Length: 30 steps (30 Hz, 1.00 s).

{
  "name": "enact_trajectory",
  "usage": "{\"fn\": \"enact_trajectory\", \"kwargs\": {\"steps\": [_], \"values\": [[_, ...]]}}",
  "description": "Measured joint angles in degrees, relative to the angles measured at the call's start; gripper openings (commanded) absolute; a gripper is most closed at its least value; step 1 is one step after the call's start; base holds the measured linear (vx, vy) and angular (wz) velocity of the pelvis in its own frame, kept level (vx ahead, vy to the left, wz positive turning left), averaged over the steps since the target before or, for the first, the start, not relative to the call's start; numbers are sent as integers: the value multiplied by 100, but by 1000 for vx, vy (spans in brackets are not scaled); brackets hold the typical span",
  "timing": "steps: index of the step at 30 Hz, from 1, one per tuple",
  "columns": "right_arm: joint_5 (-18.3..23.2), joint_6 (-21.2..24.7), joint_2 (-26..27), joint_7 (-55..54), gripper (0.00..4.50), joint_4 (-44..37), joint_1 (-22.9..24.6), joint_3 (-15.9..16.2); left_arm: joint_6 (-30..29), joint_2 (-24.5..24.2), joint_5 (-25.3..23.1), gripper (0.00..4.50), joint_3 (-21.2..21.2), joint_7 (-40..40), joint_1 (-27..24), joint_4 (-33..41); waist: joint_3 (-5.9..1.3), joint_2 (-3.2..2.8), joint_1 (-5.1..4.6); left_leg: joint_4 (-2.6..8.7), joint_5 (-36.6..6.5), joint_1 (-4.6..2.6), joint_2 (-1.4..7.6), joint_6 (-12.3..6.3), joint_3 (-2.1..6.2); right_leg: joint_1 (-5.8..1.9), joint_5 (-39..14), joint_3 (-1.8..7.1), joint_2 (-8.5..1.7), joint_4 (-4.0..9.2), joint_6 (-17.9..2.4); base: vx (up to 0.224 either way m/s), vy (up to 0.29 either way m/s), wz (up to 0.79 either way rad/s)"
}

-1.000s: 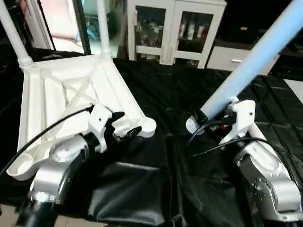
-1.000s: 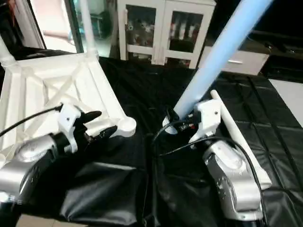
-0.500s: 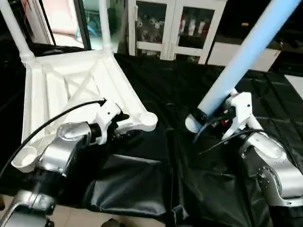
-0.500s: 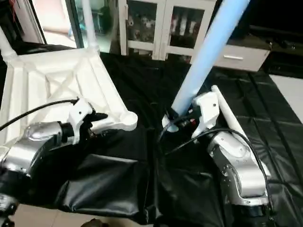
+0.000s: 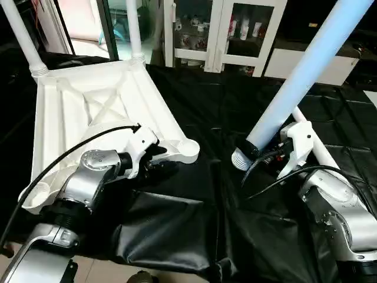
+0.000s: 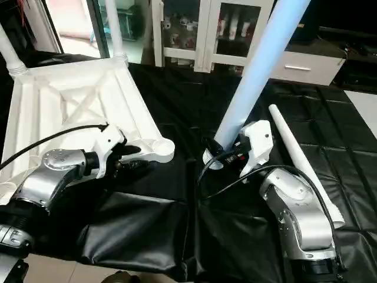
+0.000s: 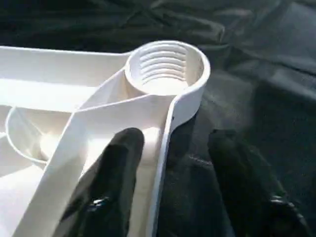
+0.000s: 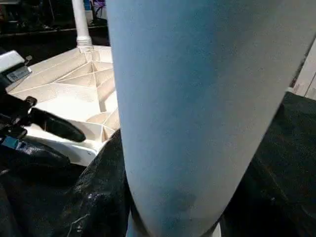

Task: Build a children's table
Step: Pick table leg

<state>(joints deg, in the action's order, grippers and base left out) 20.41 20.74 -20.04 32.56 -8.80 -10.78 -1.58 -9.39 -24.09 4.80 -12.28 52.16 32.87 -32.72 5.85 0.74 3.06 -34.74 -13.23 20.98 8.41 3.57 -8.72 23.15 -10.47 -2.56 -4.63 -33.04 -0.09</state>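
L pincer [image 7: 168, 163] open, fingers straddling tabletop [image 5: 88, 112] rim nr empty socket [image 7: 165, 66]. R pincer [image 5: 268, 158] clamped on leg [image 5: 306, 71], threaded end down.

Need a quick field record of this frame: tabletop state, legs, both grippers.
tabletop: white plastic square top, upside down on black-sheeted work table, X-ribs up
fitted legs: two white tube legs standing in far corners
near socket: threaded corner socket, unfilled
left gripper: black fingers straddling the top's rim beside that socket
right gripper: holds third leg, tilted, threaded end down
spare leg: lying on sheet
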Motion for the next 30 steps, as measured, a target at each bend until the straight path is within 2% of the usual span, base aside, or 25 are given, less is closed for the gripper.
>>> {"fn": "enact_trajectory", "kwargs": {"steps": [4,5,8,13,18,23,24,27,30], "values": [[-18,0,-63,41,188,-1,0,1,48,-39,-86,211,-51,100,107,-134,-2,2,11,31,103,-13,15,-60,-23,2,49,-6,0,-9,-54,0,0,0],[-21,0,-84,44,188,-1,0,1,80,-56,-124,190,-52,127,116,-136,-3,1,16,32,120,-15,21,-69,-29,2,58,-10,0,-13,-56,0,0,0],[-23,0,-127,90,188,-1,-15,0,116,-123,-184,175,-55,142,126,-135,-11,14,20,31,121,-19,29,-70,-45,2,84,-7,0,-14,-62,0,0,0],[-31,-1,-143,184,188,-1,-55,39,98,-263,-184,124,-54,202,112,-55,-15,21,22,31,132,-46,63,-82,-100,1,153,-5,-1,-19,-41,0,0,0],[-33,-2,-153,260,188,0,-63,100,-108,-398,-160,84,-33,326,-103,363,-19,27,-14,33,137,-60,79,-74,-122,9,156,-5,0,-48,-38,0,0,0],[-35,-2,-178,285,188,0,-67,111,-726,-621,38,84,32,544,-428,1047,-28,43,-37,38,136,-67,84,-66,-135,33,136,5,0,-98,-10,20,-3,0],[-35,-2,-177,289,188,0,-75,118,-835,-628,65,107,55,552,-446,1112,-29,44,-30,45,136,-63,84,-65,-135,41,132,4,0,-101,-6,0,0,0],[-37,-2,-177,295,188,2,-95,138,-1175,-703,121,124,116,565,-538,1373,-29,44,-31,53,137,-42,93,-67,-138,72,129,3,7,-111,-7,0,0,0],[-40,-2,-176,297,188,4,-100,146,-1418,-757,110,163,126,517,-593,1556,-29,45,-41,52,138,-42,104,-66,-142,76,129,2,17,-112,-7,0,0,0]]}}
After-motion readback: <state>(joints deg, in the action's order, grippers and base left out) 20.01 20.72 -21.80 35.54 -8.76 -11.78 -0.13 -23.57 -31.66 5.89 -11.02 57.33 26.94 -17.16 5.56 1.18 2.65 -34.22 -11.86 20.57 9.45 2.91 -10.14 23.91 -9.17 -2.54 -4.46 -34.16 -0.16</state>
